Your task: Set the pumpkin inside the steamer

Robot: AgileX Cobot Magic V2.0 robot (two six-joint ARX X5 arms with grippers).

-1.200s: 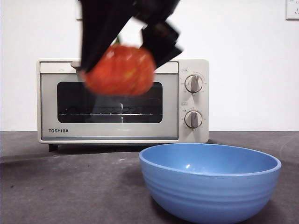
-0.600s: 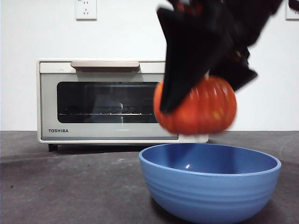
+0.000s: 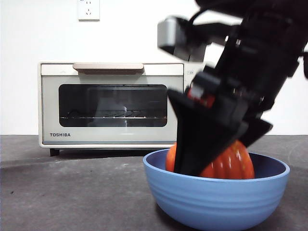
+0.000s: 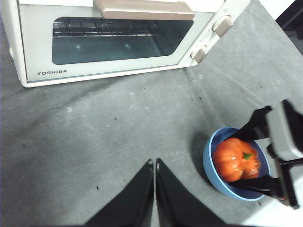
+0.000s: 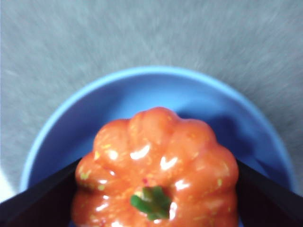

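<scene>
Your one pumpkin [image 3: 231, 163], glossy orange, ribbed, yellow-flecked, green-stemmed, sits inside the one blue bowl [image 3: 216, 202], clamped by your right gripper [image 3: 216, 154]. One steamer [image 3: 110, 103] stands behind. Your left gripper [image 4: 155, 163] hangs closed, empty.

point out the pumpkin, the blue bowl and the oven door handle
pumpkin [image 5: 156, 170], right wrist view, on its ribbed top
blue bowl [image 3: 211, 199], front view, on its outer wall
oven door handle [image 4: 142, 8], left wrist view, mid-bar

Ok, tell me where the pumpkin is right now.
The pumpkin sits low inside the blue bowl, gripped by the right gripper, in front of the steamer toward its knob side; the steamer's door is closed.
</scene>
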